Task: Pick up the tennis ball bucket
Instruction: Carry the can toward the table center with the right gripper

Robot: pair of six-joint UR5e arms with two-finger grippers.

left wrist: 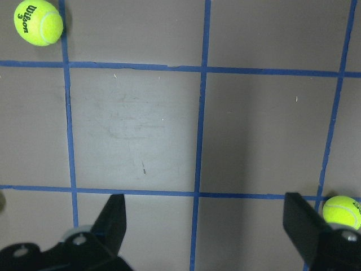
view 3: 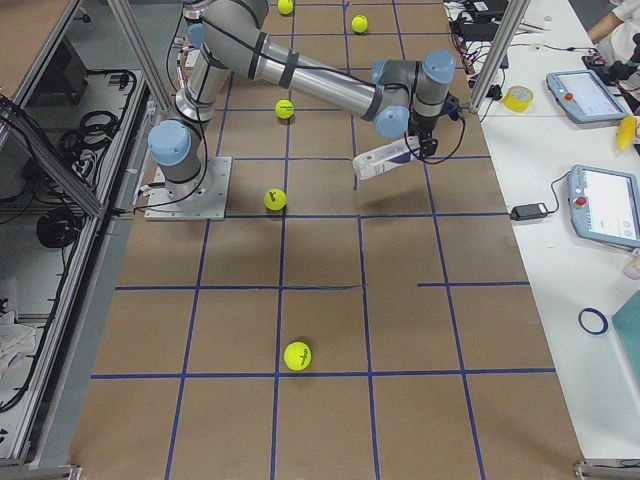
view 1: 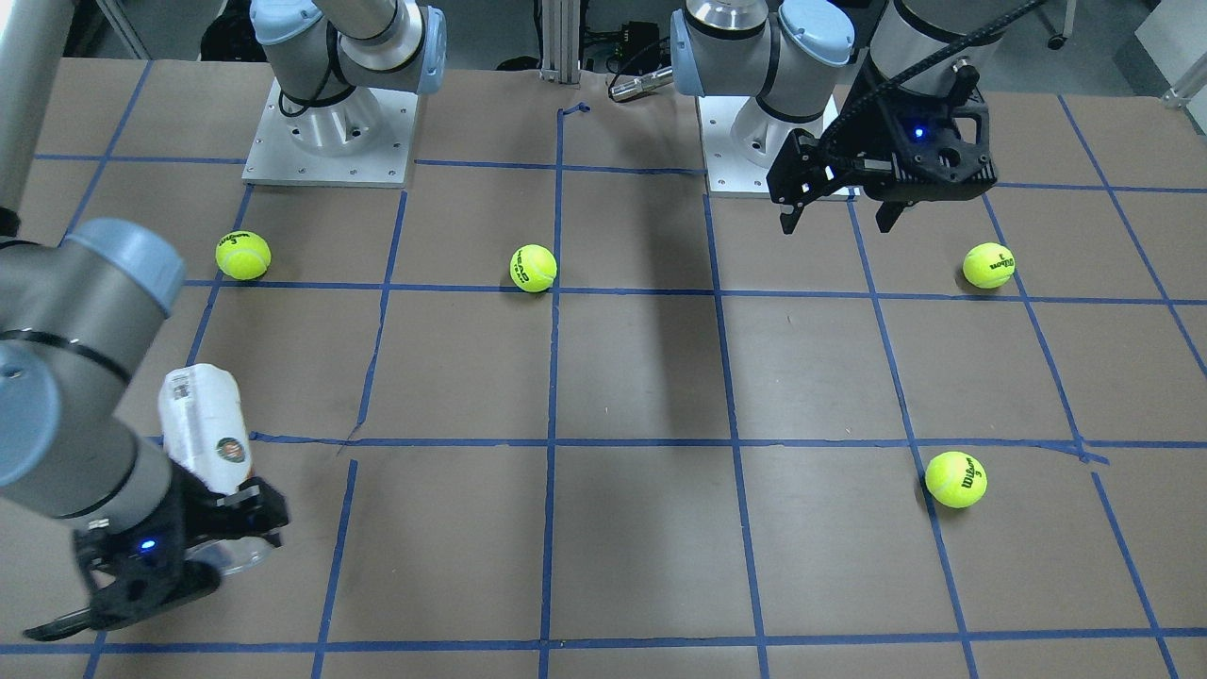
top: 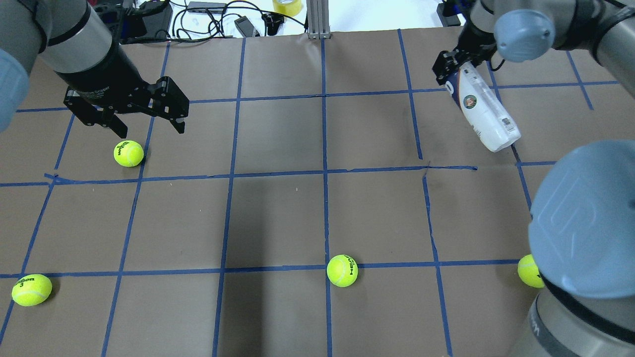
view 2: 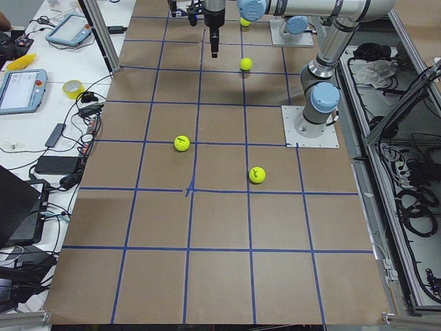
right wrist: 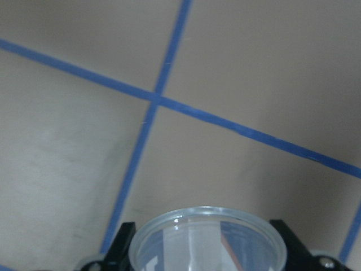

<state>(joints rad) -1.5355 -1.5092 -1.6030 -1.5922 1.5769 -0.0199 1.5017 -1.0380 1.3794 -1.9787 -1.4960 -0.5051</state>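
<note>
The tennis ball bucket (top: 483,111), a slim clear tube with a white and navy label, round emblem and barcode, is held tilted above the table. My right gripper (top: 449,69) is shut on its far end. The bucket also shows in the front view (view 1: 203,424), the right side view (view 3: 385,158) and, rim-on between the fingers, in the right wrist view (right wrist: 206,237). My left gripper (top: 150,131) is open and empty, hanging above the table just beyond a tennis ball (top: 129,153); it also shows in the front view (view 1: 835,226) and the left wrist view (left wrist: 207,226).
Other tennis balls lie loose on the brown paper: near left (top: 31,290), near middle (top: 342,270), near right (top: 530,271), partly behind my right arm. Blue tape lines grid the table (top: 278,218). Cables and a tape roll (top: 286,6) lie beyond the far edge.
</note>
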